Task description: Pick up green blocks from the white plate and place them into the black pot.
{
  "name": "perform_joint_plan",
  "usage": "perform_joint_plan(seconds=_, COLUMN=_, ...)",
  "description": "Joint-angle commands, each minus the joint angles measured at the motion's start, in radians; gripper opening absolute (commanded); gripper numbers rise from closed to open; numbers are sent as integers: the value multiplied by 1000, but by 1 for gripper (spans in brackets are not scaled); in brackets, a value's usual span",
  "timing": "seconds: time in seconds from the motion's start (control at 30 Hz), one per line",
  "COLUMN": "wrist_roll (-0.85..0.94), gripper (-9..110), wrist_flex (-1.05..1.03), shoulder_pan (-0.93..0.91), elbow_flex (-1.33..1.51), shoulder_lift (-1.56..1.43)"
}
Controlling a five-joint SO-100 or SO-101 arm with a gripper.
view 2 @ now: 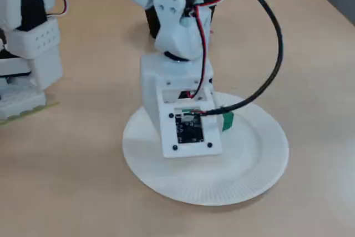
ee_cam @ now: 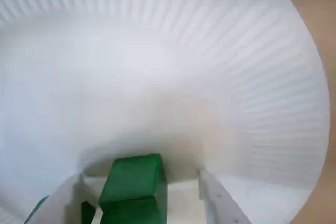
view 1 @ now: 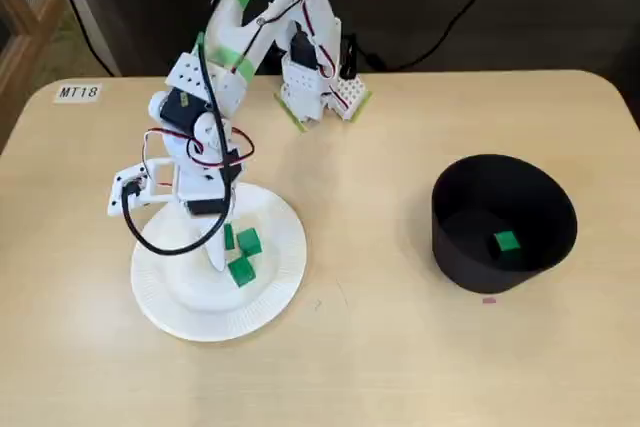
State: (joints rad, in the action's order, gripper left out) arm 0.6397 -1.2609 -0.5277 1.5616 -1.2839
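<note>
One block [ee_cam: 132, 195] on the plate [ee_cam: 157, 51] sits straight ahead between the claw's [ee_cam: 140, 178] parted fingers, ungripped, with a wider gap on the wrist view's right; second block [view 1: 505, 242] in pot [view 1: 455, 239].

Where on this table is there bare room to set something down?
Free, in a fixed view: the tabletop between the white plate and the black pot, and the strip below both. Crowded: the plate's middle, where the pincer stands among green blocks.
</note>
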Motion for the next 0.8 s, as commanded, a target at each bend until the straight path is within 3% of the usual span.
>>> perform_joint_plan(seconds=0.0, wrist_roll=-37, gripper=10, wrist_flex=26, shoulder_pan=11, elbow_flex=-46, shoulder_lift=6)
perform_joint_plan(seconds=0.03, wrist_roll=-54, gripper=-1, wrist_flex=41, shoulder_pan=14, elbow_flex=-48, shoulder_lift=14)
perform_joint_plan(seconds=0.07, wrist_roll=-57, gripper=-2, wrist_flex=44, shoulder_pan=17, elbow_flex=-52, shoulder_lift=21)
perform_joint_plan(seconds=0.33, wrist_roll=-104, gripper=-2, wrist_flex=57, shoulder_pan=66, elbow_flex=-54, shoulder_lift=-48)
perform_joint_plan(seconds=0.6, wrist_roll=-391, gripper=-2, wrist_flex=348, shoulder_pan=241, elbow_flex=-49, shoulder_lift=-583)
perform_joint_plan(seconds=0.77, wrist_roll=-561, gripper=-2, wrist_flex=425, shoulder_pan=476, elbow_flex=32, shoulder_lift=-825)
